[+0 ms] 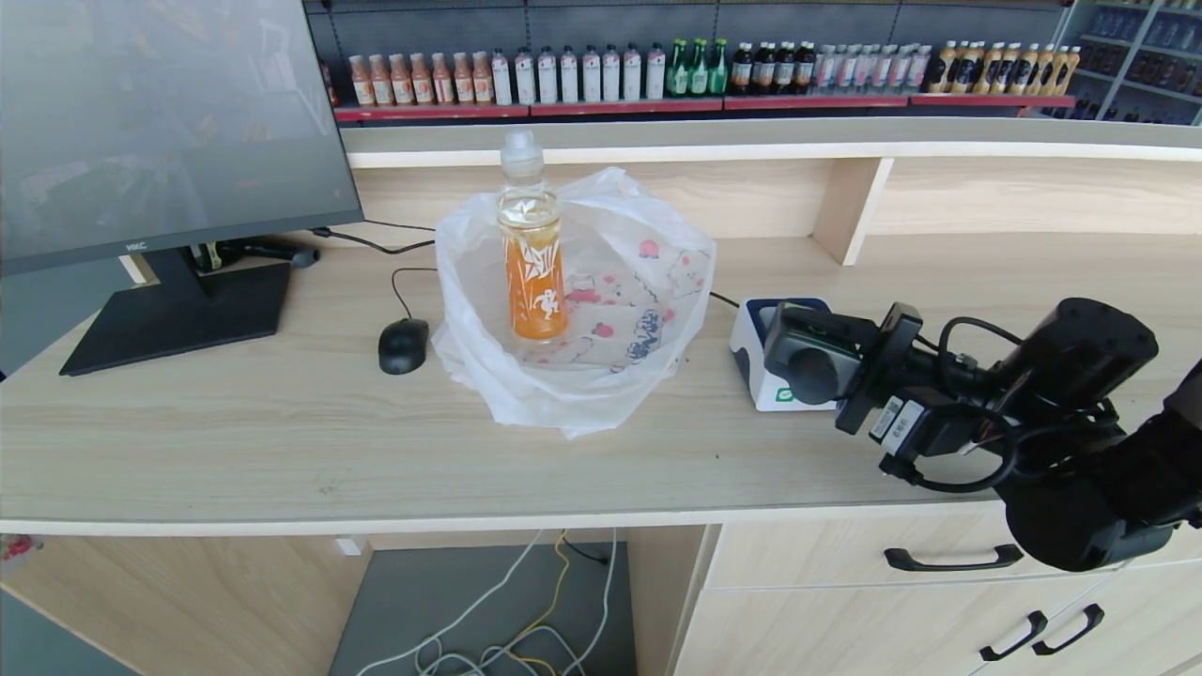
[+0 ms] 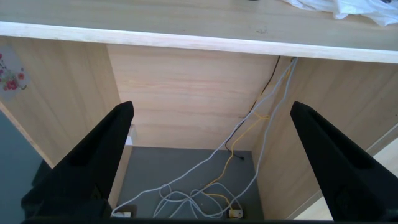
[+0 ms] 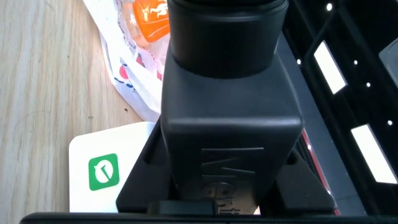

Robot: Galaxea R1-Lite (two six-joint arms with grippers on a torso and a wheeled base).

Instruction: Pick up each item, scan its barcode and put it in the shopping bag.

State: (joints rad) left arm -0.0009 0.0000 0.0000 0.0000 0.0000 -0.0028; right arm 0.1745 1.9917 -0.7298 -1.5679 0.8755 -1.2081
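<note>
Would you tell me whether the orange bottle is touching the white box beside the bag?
Apart: the head view shows the bottle inside the bag, bare counter before the box.

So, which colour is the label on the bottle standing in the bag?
Orange with white drawings; the bottle shows best in the head view.

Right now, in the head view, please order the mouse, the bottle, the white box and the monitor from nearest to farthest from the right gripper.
1. White box, directly beside the right gripper.
2. Bottle, upright in the shopping bag, further left.
3. Mouse, just left of the bag.
4. Monitor, far left.
</note>
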